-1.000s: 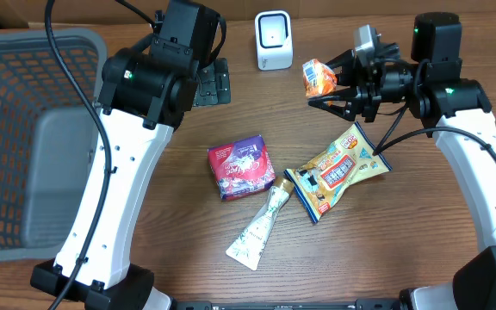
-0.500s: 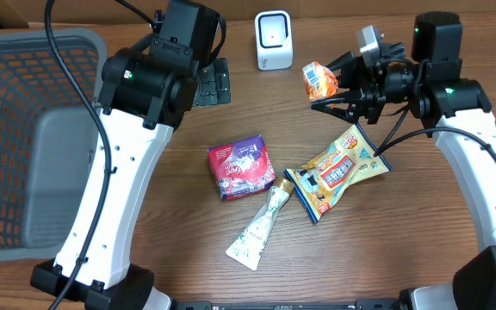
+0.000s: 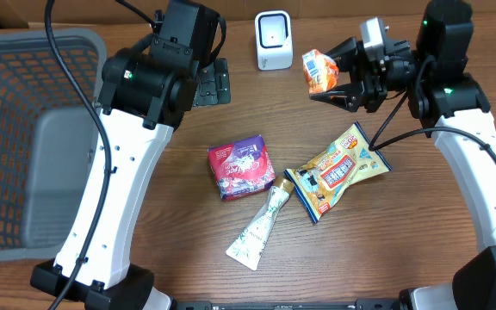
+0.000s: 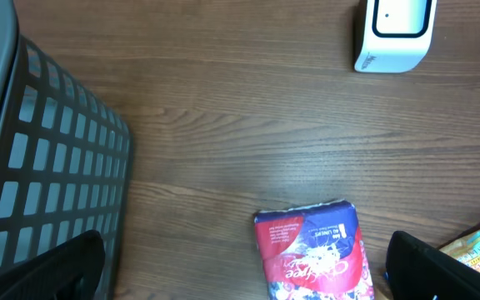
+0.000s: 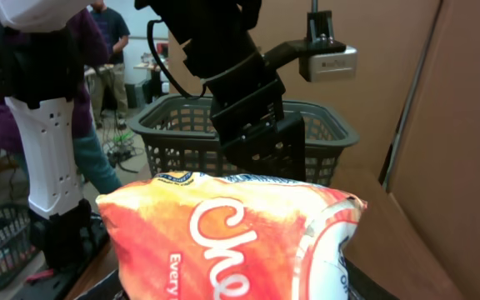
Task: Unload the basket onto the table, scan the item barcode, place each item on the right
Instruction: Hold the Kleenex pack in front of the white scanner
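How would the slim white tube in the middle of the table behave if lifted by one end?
The white tube has a thick, capped end, so it is probably heavier there and would likely droop. Its surface looks smooth, so it may slip in a grip. With its other end flat, rolling seems unlikely.

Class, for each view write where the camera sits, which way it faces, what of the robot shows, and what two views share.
Overhead: above the table, looking straight down; both arms show, right jaws holding an orange snack bag near the scanner.
Left wrist: on the left arm, looking down at basket, scanner and red pack; its open jaws' tips at the bottom corners.
Right wrist: facing sideways across the table; the bag fills the foreground, left arm and basket behind.
Shared: overhead and left wrist both show the scanner.
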`<action>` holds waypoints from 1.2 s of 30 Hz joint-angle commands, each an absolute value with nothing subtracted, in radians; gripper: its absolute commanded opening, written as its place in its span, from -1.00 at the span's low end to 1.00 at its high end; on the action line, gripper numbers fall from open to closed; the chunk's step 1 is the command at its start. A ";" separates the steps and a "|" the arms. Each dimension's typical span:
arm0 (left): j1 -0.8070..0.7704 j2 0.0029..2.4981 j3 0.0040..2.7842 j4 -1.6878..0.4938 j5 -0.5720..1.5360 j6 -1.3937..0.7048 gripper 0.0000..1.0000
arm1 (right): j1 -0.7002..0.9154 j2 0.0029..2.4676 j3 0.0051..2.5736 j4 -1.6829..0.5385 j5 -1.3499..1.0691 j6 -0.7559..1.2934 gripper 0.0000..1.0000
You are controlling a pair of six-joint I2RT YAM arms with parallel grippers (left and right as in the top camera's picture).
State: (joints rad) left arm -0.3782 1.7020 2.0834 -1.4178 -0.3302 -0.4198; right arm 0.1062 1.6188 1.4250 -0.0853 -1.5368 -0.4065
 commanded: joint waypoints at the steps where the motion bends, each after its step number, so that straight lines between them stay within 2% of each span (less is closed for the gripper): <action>1: -0.380 1.680 2.096 -1.418 -0.347 -0.426 0.99 | 0.112 1.593 1.449 -0.045 -1.570 -0.284 -0.02; 4: -0.380 1.680 2.096 -1.418 -0.347 -0.426 0.99 | 0.112 1.596 1.446 -0.071 -1.568 -0.257 -0.18; 7: -0.380 1.680 2.096 -1.418 -0.347 -0.426 0.99 | 0.112 1.599 1.446 -0.178 -1.462 -0.257 -0.23; 12: -0.380 1.680 2.096 -1.418 -0.347 -0.426 0.99 | 0.123 1.616 1.446 -0.401 -0.921 -0.187 -0.31; 15: -0.380 1.680 2.096 -1.418 -0.347 -0.426 1.00 | 0.139 1.657 1.446 -0.368 -0.786 -0.010 -0.36; 18: -0.380 1.680 2.096 -1.418 -0.347 -0.426 0.99 | 0.164 1.720 1.446 -0.234 -0.786 0.154 -0.28; 21: -0.380 1.680 2.096 -1.418 -0.347 -0.426 1.00 | 0.183 1.810 1.446 -0.030 -0.785 0.421 -0.28; 29: -0.380 1.680 2.096 -1.418 -0.347 -0.426 0.99 | 0.203 2.053 1.446 0.459 -0.734 1.341 -0.41; 33: -0.380 1.680 2.096 -1.418 -0.347 -0.426 1.00 | 0.230 2.108 1.446 0.541 -0.617 1.634 -0.41; 36: -0.380 1.680 2.096 -1.418 -0.347 -0.426 0.99 | 0.258 2.122 1.446 0.551 -0.501 1.745 -0.38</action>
State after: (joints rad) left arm -0.3782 1.7016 2.0834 -1.4181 -0.3336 -0.4194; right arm 0.2184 2.1128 1.4322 0.5243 -0.6552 1.4315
